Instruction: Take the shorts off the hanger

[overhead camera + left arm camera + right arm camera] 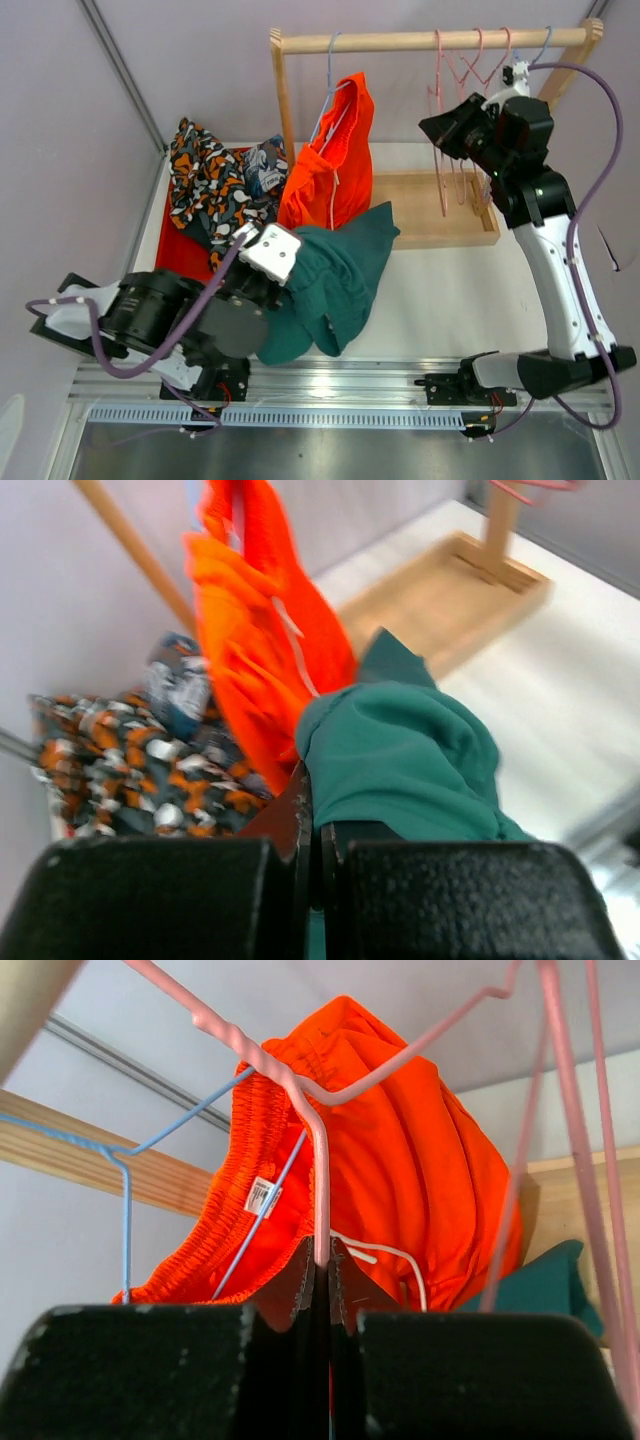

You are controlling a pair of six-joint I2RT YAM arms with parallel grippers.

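Orange shorts (pixel 400 1160) on blue hanger (pixel 126 1210), unreadable tag (pixel 262 1196), teal shorts (pixel 340 275), pink hanger (pixel 321 1190)

Orange shorts (pixel 335 165): bright orange, white drawstring; hung bunched on the blue hanger (pixel 328 95) from the wooden rod (pixel 430 40); lower edge just beside the teal shorts (pixel 340 270); teal shorts: dark teal green, crumpled, one end raised and pinched in the closed left gripper (pixel 308 780), remainder hanging above the table (pixel 450 300); orange-black-white print shorts (pixel 200 180) and blue-white print shorts (pixel 262 168): heaped together at the table's far left; pink hanger (pixel 320 1180): wire clamped in the closed right gripper (pixel 322 1255).
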